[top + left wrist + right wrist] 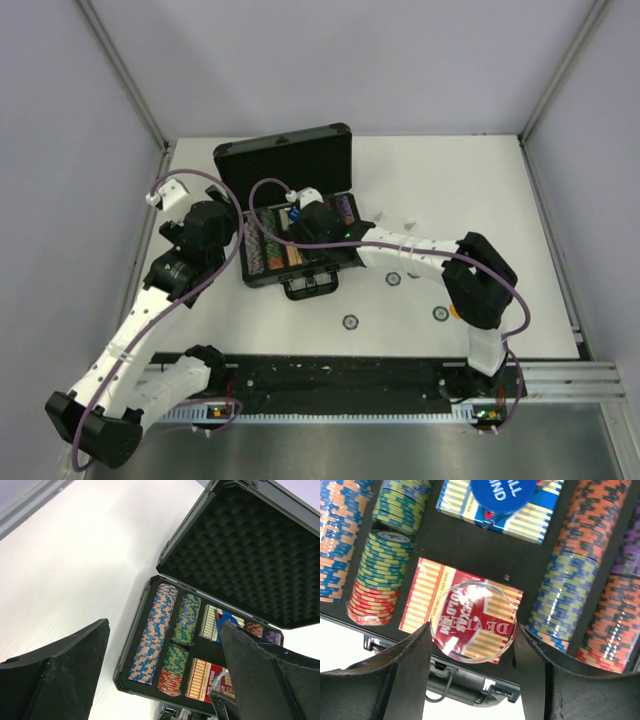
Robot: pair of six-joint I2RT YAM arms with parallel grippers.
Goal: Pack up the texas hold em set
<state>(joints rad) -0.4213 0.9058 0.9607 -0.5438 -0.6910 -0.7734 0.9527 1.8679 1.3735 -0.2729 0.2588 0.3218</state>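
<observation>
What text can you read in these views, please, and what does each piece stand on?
"DEALER": upside down on the clear disc in the right pincer.
"TEXAS HOLD": fainter, above it on the red deck, seen through that disc, only partly legible.
"LL" and "IND": cut-off words on the blue disc atop the blue deck.
Print on the red deck: partly legible.
Markings on the chips: unreadable.

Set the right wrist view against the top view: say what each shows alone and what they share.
Right wrist only: the right gripper clamping a clear dealer button over the red deck. Top only: the left arm, the raised lid, loose discs on the table. Both: the open case and its chip rows.
</observation>
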